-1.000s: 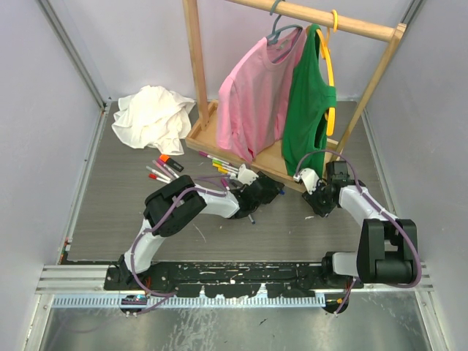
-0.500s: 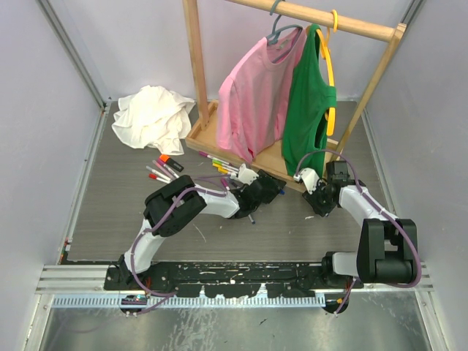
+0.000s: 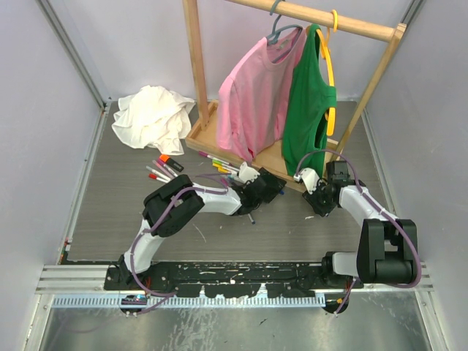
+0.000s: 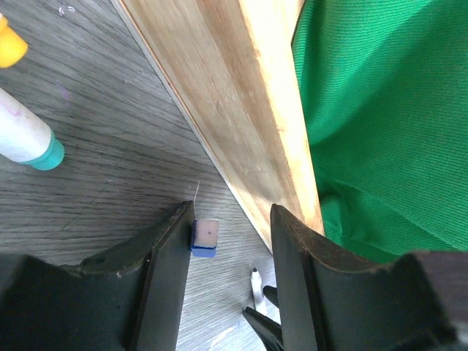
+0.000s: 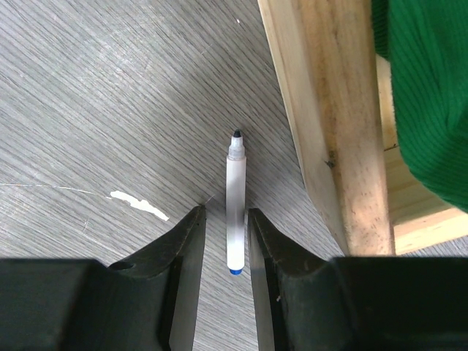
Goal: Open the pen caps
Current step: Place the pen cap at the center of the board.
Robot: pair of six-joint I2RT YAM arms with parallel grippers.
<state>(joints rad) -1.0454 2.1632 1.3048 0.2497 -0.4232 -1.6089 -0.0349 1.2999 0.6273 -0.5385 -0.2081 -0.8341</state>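
Observation:
In the left wrist view my left gripper (image 4: 232, 219) is open. A small blue pen cap (image 4: 205, 238) sits against the inner tip of its left finger, just above the grey table. It is not clamped. In the right wrist view my right gripper (image 5: 225, 216) is narrowly open around a white pen (image 5: 235, 212). The pen has a blue rear end and a bare black tip. It lies on the table close to the right finger, with a gap on the left. The same tip shows in the left wrist view (image 4: 254, 281). In the top view both grippers (image 3: 272, 189) (image 3: 316, 199) are low by the rack base.
The wooden clothes rack base (image 3: 219, 150) (image 4: 241, 124) (image 5: 329, 124) runs right beside both grippers, with a pink shirt (image 3: 252, 95) and a green shirt (image 3: 308, 102) hanging over it. More pens (image 3: 162, 168) (image 3: 219, 164) lie to the left. A white cloth (image 3: 152, 115) is at the back left.
My left gripper has opened slightly wider. The right arm has not visibly moved.

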